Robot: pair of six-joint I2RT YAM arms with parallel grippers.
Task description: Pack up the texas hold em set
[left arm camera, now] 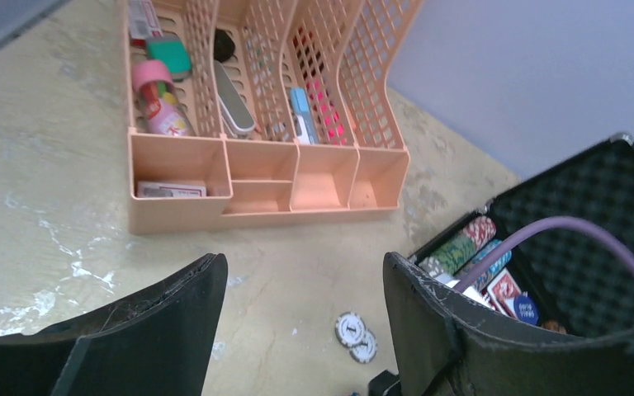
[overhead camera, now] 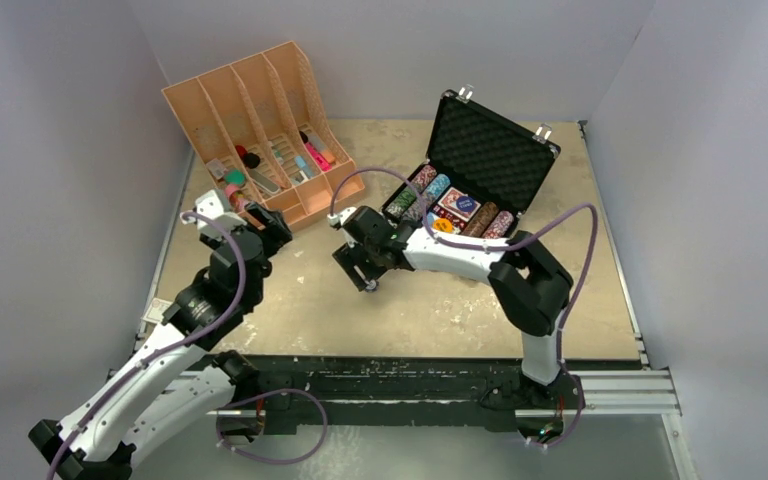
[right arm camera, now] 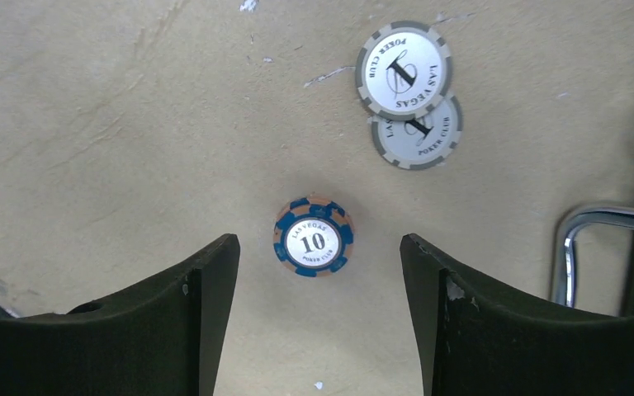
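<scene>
The right gripper hangs low over the table with its jaws spread wide. A blue-and-orange "10" poker chip lies flat on the table between the fingers, with a gap on each side, so nothing is gripped. At 1 o'clock from that chip, in the right wrist view, two grey-and-white chips lie overlapping, the upper one partly covering the lower. At 3 o'clock the silver handle of the briefcase comes in from the frame edge.

From above, the open black briefcase sits at 1 o'clock from the right gripper, near it. Its egg-crate foam lid stands tilted back toward the far wall. The tray holds rows of striped chips on edge, a card deck and a yellow button.

The left gripper is also wide open and holds nothing. It hovers above bare table just in front of the orange slotted desk organiser, which fills its wrist view from 11 to 12 o'clock. The two grey-and-white chips show at 5 o'clock in that view and the briefcase at 3 o'clock, with a purple cable crossing in front of it.
</scene>
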